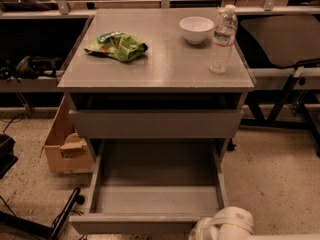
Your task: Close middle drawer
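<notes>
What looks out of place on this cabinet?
Only the middle drawer, pulled far out and empty. Green snack bag, bowl and water bottle look fine on top. Pincer partly in view; a white arm part shows by the drawer front.

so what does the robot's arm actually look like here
A smooth, glossy white arm segment shows, bulbous rounded shells at the bottom edge beside the open plain grey middle drawer. No cables visible on it. The gripper is partly in view.
</notes>
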`<action>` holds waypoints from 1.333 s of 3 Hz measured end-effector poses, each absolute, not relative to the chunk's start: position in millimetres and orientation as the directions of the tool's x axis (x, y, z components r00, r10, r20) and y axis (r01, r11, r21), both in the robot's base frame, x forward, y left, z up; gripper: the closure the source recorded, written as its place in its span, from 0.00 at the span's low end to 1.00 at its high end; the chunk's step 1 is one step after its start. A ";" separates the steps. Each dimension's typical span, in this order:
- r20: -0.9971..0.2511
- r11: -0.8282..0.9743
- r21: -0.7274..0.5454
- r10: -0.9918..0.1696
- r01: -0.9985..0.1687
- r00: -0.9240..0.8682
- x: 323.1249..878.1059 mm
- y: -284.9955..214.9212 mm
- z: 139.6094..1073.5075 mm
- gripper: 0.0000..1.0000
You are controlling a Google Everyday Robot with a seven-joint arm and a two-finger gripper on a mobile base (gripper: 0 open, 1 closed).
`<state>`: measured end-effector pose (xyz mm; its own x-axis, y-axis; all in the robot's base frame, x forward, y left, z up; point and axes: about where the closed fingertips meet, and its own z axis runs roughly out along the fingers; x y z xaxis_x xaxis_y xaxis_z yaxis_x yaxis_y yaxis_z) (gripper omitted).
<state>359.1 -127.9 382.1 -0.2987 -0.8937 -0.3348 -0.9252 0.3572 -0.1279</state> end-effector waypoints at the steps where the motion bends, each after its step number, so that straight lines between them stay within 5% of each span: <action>1: -0.337 0.379 -0.188 -0.891 -0.906 -0.303 386.1 -115.1 371.0 1.00; 4: -0.333 0.244 -0.496 -0.940 -0.833 -0.077 540.9 -84.3 384.8 1.00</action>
